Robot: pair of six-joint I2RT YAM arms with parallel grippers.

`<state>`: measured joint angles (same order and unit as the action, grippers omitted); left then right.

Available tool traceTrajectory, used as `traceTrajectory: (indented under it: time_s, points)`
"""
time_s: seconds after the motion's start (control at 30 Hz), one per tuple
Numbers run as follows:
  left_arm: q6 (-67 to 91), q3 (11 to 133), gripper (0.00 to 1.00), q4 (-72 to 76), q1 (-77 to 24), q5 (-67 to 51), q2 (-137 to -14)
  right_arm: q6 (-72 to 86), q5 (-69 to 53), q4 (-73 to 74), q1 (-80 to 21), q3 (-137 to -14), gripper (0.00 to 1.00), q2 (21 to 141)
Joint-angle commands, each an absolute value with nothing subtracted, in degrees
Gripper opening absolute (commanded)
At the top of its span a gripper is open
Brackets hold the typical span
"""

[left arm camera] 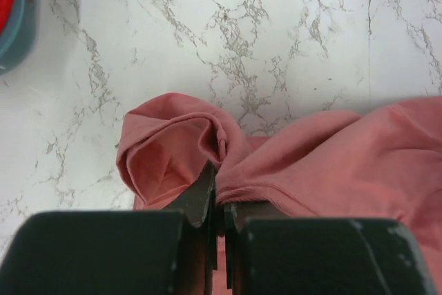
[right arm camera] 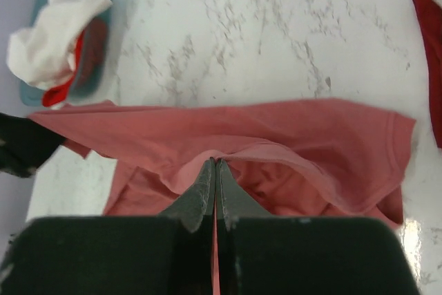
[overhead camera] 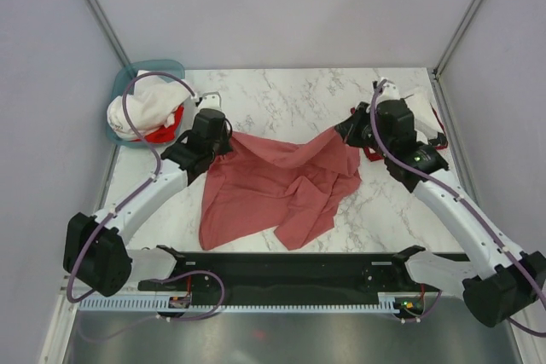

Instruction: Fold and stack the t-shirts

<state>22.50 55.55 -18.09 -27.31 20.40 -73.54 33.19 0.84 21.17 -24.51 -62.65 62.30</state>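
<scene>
A salmon-red t-shirt (overhead camera: pixel 273 189) is spread, rumpled, across the middle of the table (overhead camera: pixel 281 91). Its upper-left corner is clamped in the jaws of the left arm (overhead camera: pixel 147 191), its upper-right corner in those of the right arm (overhead camera: pixel 452 202). More shirts (overhead camera: pixel 141 112) are heaped in a basket (overhead camera: pixel 126 83) at upper left.

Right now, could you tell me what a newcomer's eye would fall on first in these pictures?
A crumpled salmon-red cotton t-shirt sprawls across the white marble table, pinched at its far edge by the left gripper and the right gripper, both shut on the cloth. At the far left corner, a teal plastic basket holds a heap of white and red t-shirts.
</scene>
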Motion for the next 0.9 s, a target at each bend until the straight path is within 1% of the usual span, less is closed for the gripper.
traceTrajectory:
  time_s: [0.0,0.13,0.3,0.4,0.5,0.53,0.57,0.63,0.7,0.8,0.87]
  points:
    - [25.49,55.20,0.02,-20.91,-27.77,22.94,-70.84,31.47,-1.41,13.54,-24.26,-58.72,0.00,63.19]
    - [25.58,53.62,0.02,-20.92,-28.39,23.29,-70.49,31.55,-2.45,9.68,-24.26,-53.62,0.00,65.21]
    - [26.01,50.28,0.02,-19.69,-28.48,25.66,-73.55,33.92,-6.85,2.74,-24.34,-42.11,0.00,68.72]
    - [26.72,50.27,0.02,-19.60,-28.48,26.11,-75.05,34.36,-10.10,0.44,-24.35,-38.42,0.03,71.45]
    - [27.33,49.66,0.02,-18.55,-28.48,25.40,-75.06,34.37,-12.30,-3.59,-24.26,-34.99,0.12,72.86]
    - [27.33,49.48,0.02,-18.37,-28.48,25.31,-74.97,34.45,-12.65,-4.04,-24.34,-34.46,0.18,73.30]
    - [27.25,49.57,0.02,-18.20,-28.48,25.31,-74.88,34.54,-13.00,-4.65,-24.26,-33.50,0.21,73.56]
    - [27.16,49.22,0.02,-18.02,-28.48,25.40,-74.62,34.54,-13.45,-5.53,-24.26,-33.05,0.27,74.26]
    - [27.16,49.04,0.02,-17.84,-28.48,25.05,-74.44,34.37,-13.19,-5.54,-24.35,-33.22,0.30,74.71]
    - [27.07,49.04,0.02,-17.84,-28.48,24.52,-74.09,34.63,-11.96,-5.62,-24.34,-33.22,0.40,75.14]
    - [27.07,48.96,0.02,-17.67,-28.48,24.17,-73.83,35.07,-11.43,-5.71,-24.34,-33.31,0.43,75.15]
